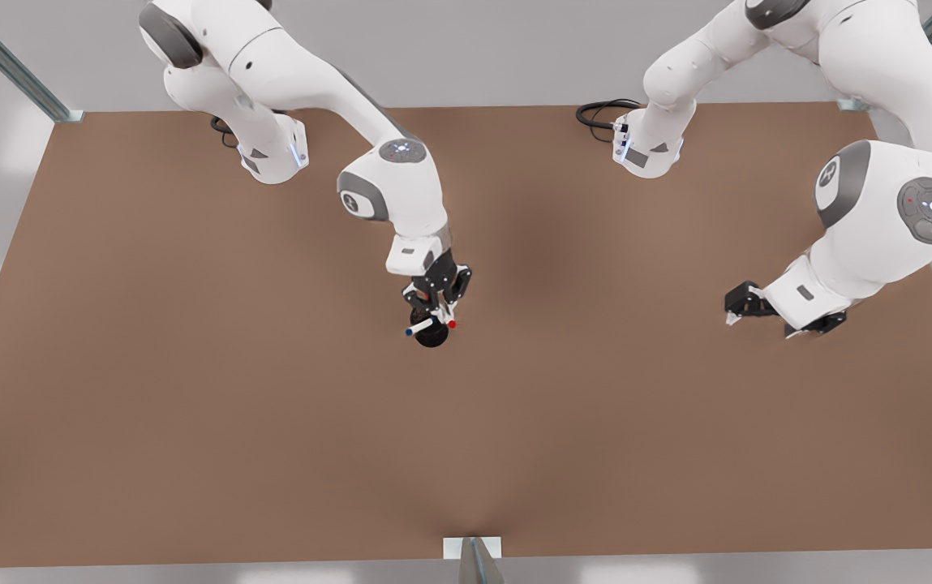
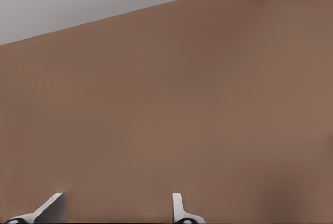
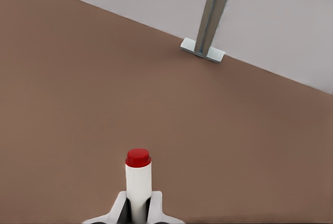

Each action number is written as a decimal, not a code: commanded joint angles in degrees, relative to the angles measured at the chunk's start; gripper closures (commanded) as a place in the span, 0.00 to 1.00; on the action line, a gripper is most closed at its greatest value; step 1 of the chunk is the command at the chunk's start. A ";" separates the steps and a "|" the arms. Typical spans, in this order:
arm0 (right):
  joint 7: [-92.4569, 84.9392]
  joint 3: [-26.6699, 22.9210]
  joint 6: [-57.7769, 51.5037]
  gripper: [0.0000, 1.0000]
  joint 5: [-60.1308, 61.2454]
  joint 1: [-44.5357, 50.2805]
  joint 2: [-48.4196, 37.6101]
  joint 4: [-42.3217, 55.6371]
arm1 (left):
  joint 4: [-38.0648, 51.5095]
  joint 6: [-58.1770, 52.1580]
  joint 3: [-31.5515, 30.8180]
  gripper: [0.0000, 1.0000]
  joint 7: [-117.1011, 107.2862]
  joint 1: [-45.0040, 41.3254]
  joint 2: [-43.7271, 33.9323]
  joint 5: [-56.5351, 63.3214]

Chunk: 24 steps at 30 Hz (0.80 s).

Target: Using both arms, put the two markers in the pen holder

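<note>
Right gripper (image 1: 443, 312) above pen holder (image 1: 431, 334) near worktop (image 1: 190, 405) centre, fingers (image 3: 156, 206) clamped on red marker (image 3: 138, 182). Blue marker (image 1: 418, 328) leans out of holder toward front view's left. Left gripper (image 1: 762, 323) hangs well apart at front view's right, fingers (image 2: 178, 208) wide, empty.

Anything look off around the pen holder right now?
Blue marker leans steeply sideways out of the pen holder rather than upright. Right gripper is shut on the red marker above it. Left gripper waits open, apart.
</note>
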 commanded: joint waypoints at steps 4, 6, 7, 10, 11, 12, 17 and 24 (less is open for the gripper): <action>21.25 0.34 -1.43 0.79 -2.70 -0.47 -1.10 -3.04 | -2.88 -0.10 38.79 0.00 -9.86 -30.58 -7.07 -15.99; 21.95 0.34 4.10 0.79 -2.61 -1.08 -1.18 -6.29 | -1.74 -0.01 38.70 0.00 -9.78 -30.22 -5.57 -15.64; 24.14 0.25 8.40 0.79 -2.61 -1.35 -1.27 -8.40 | -1.74 -0.01 38.79 0.00 -9.78 -30.31 -5.40 -15.64; 25.03 0.34 18.08 0.79 -2.79 -3.37 -1.27 -12.62 | -1.83 1.66 38.79 0.00 -9.51 -30.22 -3.82 -15.81; 25.03 0.34 18.87 0.79 -2.96 -3.46 -1.18 -12.71 | -1.83 1.66 38.79 0.00 -9.51 -30.22 -3.29 -15.90; 25.11 0.34 20.02 0.79 -3.05 -3.46 -0.92 -12.71 | -1.83 1.66 38.70 0.00 -9.60 -30.22 -3.20 -15.99; 25.11 -0.37 29.95 0.79 -8.94 -4.95 1.10 -14.21 | -1.83 1.66 38.70 0.00 -9.51 -30.05 -2.76 -15.99; 25.11 -0.37 34.61 0.79 -10.43 -5.83 1.54 -16.85 | -1.83 3.16 38.70 0.00 -9.43 -29.96 -1.70 -18.36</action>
